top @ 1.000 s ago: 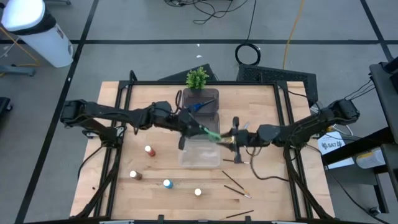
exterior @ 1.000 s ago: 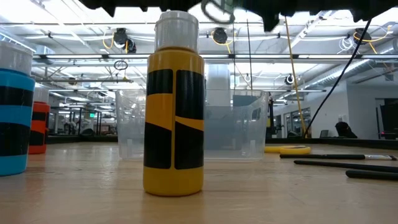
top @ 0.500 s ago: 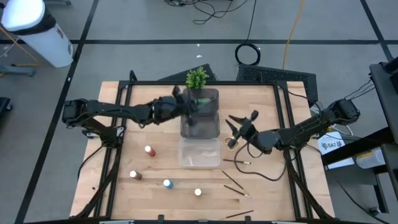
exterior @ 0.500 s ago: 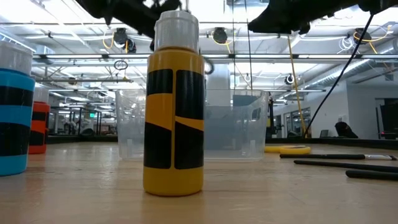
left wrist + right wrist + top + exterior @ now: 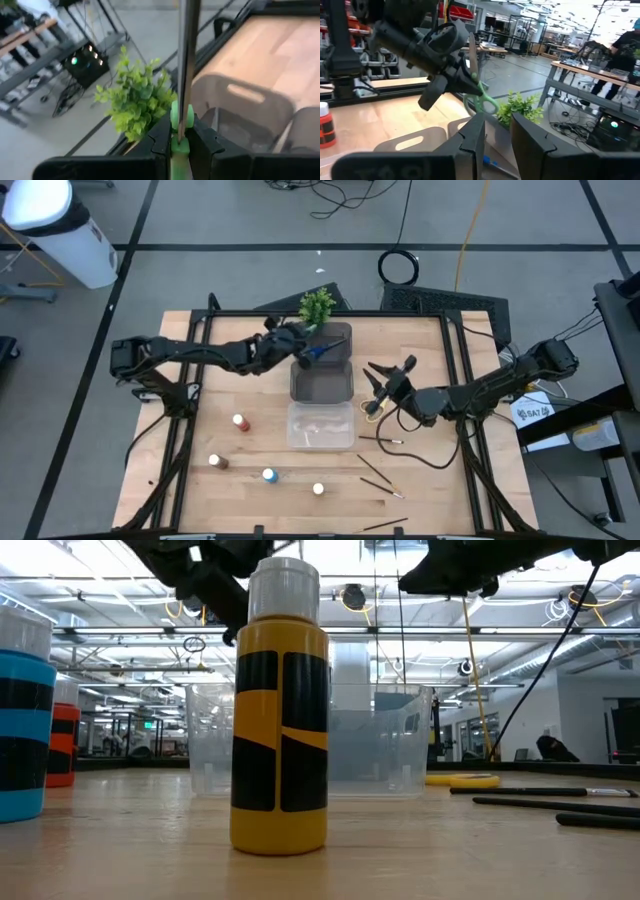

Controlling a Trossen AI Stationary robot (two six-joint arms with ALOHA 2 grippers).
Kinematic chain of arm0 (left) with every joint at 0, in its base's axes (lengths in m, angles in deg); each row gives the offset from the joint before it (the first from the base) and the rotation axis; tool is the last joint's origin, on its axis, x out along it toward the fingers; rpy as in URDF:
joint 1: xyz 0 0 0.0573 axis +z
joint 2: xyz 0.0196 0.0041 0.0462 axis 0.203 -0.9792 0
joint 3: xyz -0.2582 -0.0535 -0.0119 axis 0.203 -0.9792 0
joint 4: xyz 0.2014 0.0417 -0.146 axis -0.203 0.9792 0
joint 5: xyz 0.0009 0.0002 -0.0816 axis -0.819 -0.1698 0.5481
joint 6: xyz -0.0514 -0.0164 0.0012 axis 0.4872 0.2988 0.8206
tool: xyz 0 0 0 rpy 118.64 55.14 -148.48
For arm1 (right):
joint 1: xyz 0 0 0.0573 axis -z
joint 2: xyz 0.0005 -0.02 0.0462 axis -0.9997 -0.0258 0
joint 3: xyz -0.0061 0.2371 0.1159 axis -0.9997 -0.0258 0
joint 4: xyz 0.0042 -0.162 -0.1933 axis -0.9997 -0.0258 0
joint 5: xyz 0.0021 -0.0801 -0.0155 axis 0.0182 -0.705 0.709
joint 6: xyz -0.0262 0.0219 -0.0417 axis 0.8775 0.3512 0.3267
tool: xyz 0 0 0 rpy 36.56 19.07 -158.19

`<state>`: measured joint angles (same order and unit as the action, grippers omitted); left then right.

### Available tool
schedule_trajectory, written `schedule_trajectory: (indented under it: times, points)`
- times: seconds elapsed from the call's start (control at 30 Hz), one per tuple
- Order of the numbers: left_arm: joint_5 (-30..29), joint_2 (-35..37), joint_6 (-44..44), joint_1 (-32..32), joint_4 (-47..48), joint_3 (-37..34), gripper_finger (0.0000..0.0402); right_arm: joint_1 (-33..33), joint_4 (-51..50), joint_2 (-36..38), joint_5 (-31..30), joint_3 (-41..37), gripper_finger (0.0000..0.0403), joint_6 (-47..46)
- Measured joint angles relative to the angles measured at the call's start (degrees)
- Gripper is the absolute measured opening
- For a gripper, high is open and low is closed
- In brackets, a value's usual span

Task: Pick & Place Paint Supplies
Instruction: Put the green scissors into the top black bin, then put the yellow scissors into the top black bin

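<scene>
Scissors (image 5: 181, 120) looked light, hard and pointy; the left tool (image 5: 178, 145) was clamped on them by the green handle, and the right tool (image 5: 494, 131) stood apart, empty.

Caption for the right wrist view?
Left gripper holds green-handled scissors above the dark bin, potted plant behind.

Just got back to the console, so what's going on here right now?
The left end effector is shut on the green scissors, holding them above the dark bin beside the potted plant; blue scissors already lie in that bin. The right end effector hangs empty by the yellow scissors on the table. Four paint bottles and several paintbrushes are on the table, and the clear bin looks empty.
</scene>
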<state>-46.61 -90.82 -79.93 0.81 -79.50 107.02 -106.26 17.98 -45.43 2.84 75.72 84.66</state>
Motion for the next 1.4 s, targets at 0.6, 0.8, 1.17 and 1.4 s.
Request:
schedule_trajectory:
  times: [0.6,0.8,1.17,1.4]
  points:
    - [-3.6,-22.4,6.8,-0.1,30.0,25.4,0.0113,0.2,0.1,0.0,-0.1,0.0,0.0074,0.0]
    - [-3.6,-22.4,7.1,-0.1,30.4,25.4,0.0158,-0.4,-0.1,0.0,-0.1,0.0,0.0076,0.2]
    - [-3.2,-21.7,6.7,-0.1,33.2,25.5,0.0188,-0.4,-0.3,0.0,-0.1,0.0,0.0074,0.2]
    - [17.0,-11.7,5.8,-1.0,34.1,23.4,0.0188,-2.2,-3.3,0.5,0.0,-0.1,0.0077,0.3]
